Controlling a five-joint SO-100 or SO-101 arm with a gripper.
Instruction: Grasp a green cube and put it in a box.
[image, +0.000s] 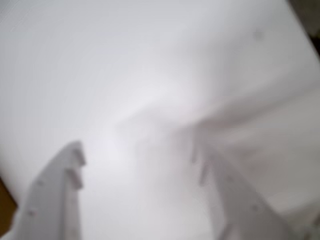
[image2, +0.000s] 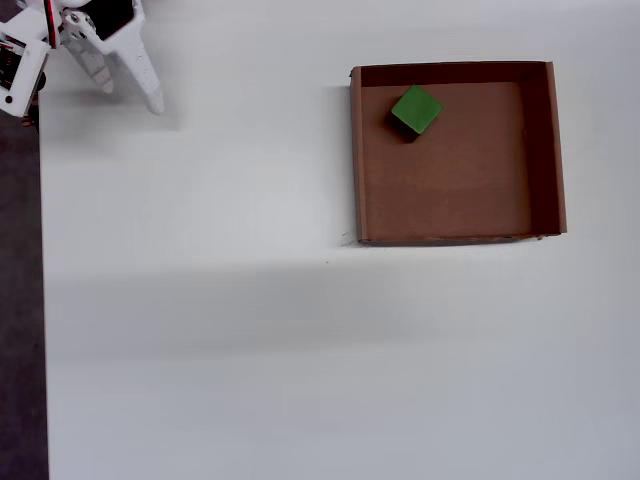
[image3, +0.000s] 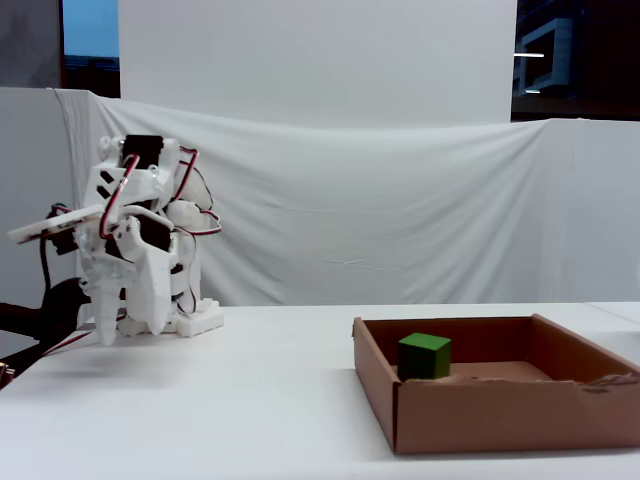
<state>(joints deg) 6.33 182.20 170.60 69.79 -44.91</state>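
Observation:
The green cube (image2: 416, 110) sits on the floor of the brown cardboard box (image2: 545, 150), near its upper left corner in the overhead view. In the fixed view the cube (image3: 424, 356) stands inside the box (image3: 500, 415) near its left wall. My gripper (image2: 128, 92) is at the table's upper left corner in the overhead view, far from the box, folded back by the arm's base (image3: 130, 335). In the blurred wrist view the two white fingers stand apart with nothing between them (image: 137, 155); only white tabletop shows there.
A white table (image2: 250, 350) spreads around the box. Its left edge (image2: 42, 300) runs by a dark floor. A white cloth backdrop (image3: 400, 220) hangs behind the table. The arm's base and red cables (image3: 190, 215) stand at the far left.

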